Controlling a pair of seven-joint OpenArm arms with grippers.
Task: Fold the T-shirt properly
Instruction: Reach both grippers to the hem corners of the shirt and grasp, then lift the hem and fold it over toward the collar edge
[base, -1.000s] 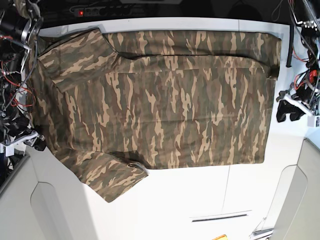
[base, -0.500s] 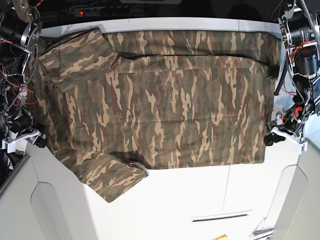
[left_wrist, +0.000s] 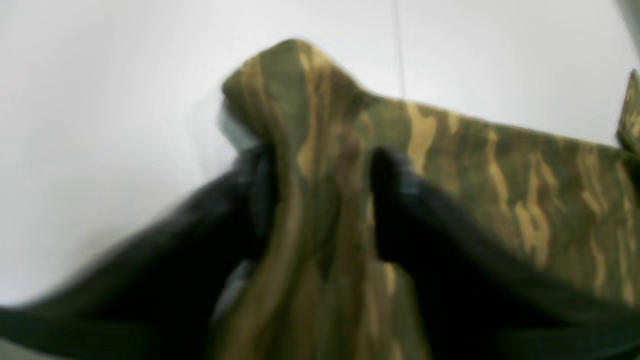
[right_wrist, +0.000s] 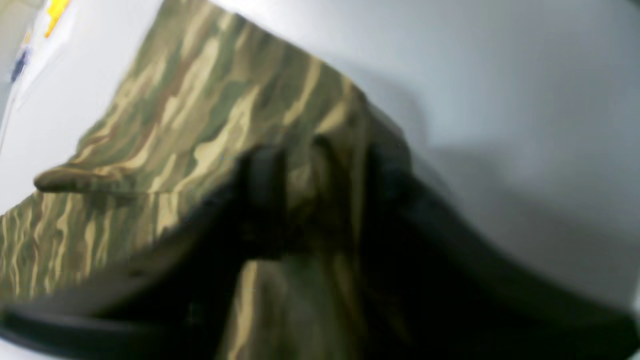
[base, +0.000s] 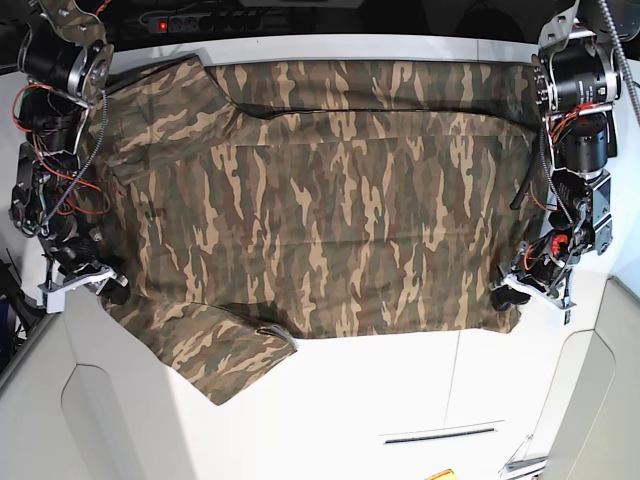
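The camouflage T-shirt (base: 330, 200) lies spread flat on the white table (base: 400, 390), neck end at the base view's left and hem at its right. My left gripper (base: 510, 292) sits on the near hem corner at the right. In the left wrist view its black fingers (left_wrist: 395, 185) straddle a raised ridge of the T-shirt (left_wrist: 320, 150), and the left gripper (left_wrist: 322, 185) is still closing on it. My right gripper (base: 105, 285) is at the shirt's left edge above the near sleeve (base: 215, 350). The right gripper (right_wrist: 325, 185) is likewise closing on bunched T-shirt cloth (right_wrist: 210, 110).
A power strip (base: 165, 20) with a red light lies behind the table's far edge. Red cables (base: 50, 190) hang by the right arm at the left side. A narrow slot (base: 440, 435) and a yellow item (base: 440, 474) sit near the front edge.
Both arms swung in from the table's sides onto the shirt's near edge. Their jaws narrowed onto the cloth, and the near hem corner has pulled slightly inward.
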